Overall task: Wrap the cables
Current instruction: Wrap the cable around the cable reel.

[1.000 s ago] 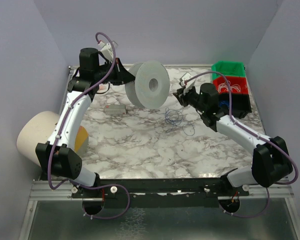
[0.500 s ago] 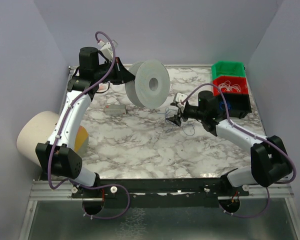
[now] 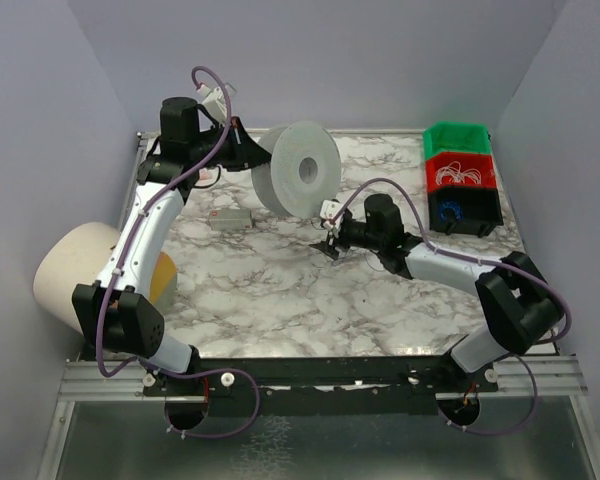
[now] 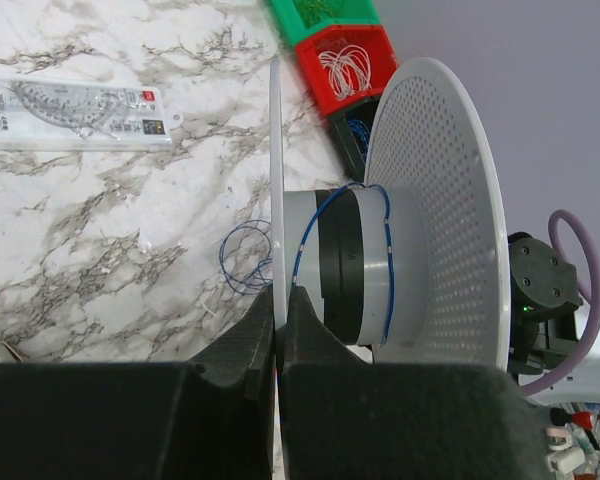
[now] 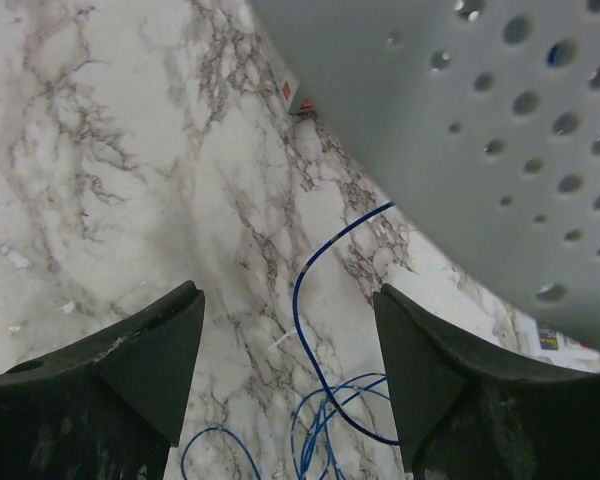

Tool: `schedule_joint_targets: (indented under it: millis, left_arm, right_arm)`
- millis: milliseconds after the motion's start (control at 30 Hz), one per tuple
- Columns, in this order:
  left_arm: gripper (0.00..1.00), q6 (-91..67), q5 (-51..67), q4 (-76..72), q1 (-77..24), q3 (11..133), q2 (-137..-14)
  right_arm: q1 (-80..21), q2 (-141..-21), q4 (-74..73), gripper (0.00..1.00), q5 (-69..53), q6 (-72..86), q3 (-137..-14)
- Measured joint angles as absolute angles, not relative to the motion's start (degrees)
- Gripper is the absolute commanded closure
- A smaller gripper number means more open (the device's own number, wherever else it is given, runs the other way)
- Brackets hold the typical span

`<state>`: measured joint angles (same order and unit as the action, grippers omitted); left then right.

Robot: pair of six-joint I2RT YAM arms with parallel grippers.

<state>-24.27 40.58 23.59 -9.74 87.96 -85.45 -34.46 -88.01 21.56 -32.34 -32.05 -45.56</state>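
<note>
A grey perforated spool (image 3: pixel 295 168) hangs on edge over the back of the marble table (image 3: pixel 280 290). My left gripper (image 3: pixel 248 152) is shut on its thin white flange (image 4: pixel 276 200), the jaws pinching the rim. A thin blue cable (image 4: pixel 385 250) runs round the spool's hub, and its loose loops (image 4: pixel 242 262) lie on the table below. My right gripper (image 3: pixel 330 243) is low over those loops, just under the spool, and it is open. In the right wrist view the cable (image 5: pixel 323 381) hangs from the spool between the spread fingers (image 5: pixel 130 360), untouched.
Green (image 3: pixel 458 135), red (image 3: pixel 462 172) and black (image 3: pixel 464 208) bins are stacked at the back right; the red one holds white wires. A flat white packet (image 3: pixel 230 219) lies left of the spool. A large cream roll (image 3: pixel 75 270) stands off the table's left edge.
My right gripper has opened and swung left and down, from close beside the spool to the cable loops under it. The left arm and spool have not moved.
</note>
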Motion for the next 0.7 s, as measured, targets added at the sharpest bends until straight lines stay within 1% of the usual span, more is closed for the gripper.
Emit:
schedule_joint_targets:
  millis: [67, 100, 133, 200, 233, 267, 300, 567, 700]
  left_arm:
    - [1.00, -24.5, 40.7, 23.2, -9.7, 87.5, -85.4]
    - [1.00, -24.6, 40.7, 23.0, -9.7, 87.4, -85.4]
    - [1.00, -24.7, 40.8, 22.8, -9.7, 87.2, -85.4]
    - [1.00, -24.9, 41.0, 22.4, -9.7, 86.7, -85.4]
    - [1.00, -25.1, 41.0, 22.3, -9.7, 86.6, -85.4]
    - [1.00, -25.1, 41.1, 22.3, -9.7, 86.5, -85.4]
    - [1.00, -25.2, 41.1, 22.3, -9.7, 86.4, -85.4]
    - [1.00, -25.3, 42.1, 21.9, -9.7, 86.4, -85.3]
    - [1.00, -24.4, 42.7, 22.4, -9.7, 86.4, -84.7]
  right_arm:
    - [-35.3, -88.7, 24.4, 0.30, -28.8, -31.3, -45.4]
    - [-35.6, -89.0, 25.9, 0.33, -27.0, -31.0, -45.2]
    - [-35.7, -89.1, 27.3, 0.39, -25.4, -30.7, -44.9]
    - [-35.7, -89.5, 29.3, 0.60, -22.6, -30.2, -44.8]
    - [-35.8, -89.7, 29.9, 0.79, -21.6, -30.0, -44.8]
    - [-35.8, -89.8, 30.3, 0.95, -20.9, -29.9, -44.8]
    - [-35.8, -89.9, 30.6, 0.99, -20.2, -29.6, -44.8]
    - [-35.4, -90.1, 30.3, 0.99, -13.9, -26.8, -44.8]
    - [-32.1, -90.1, 29.1, 0.99, -11.4, -22.3, -45.5]
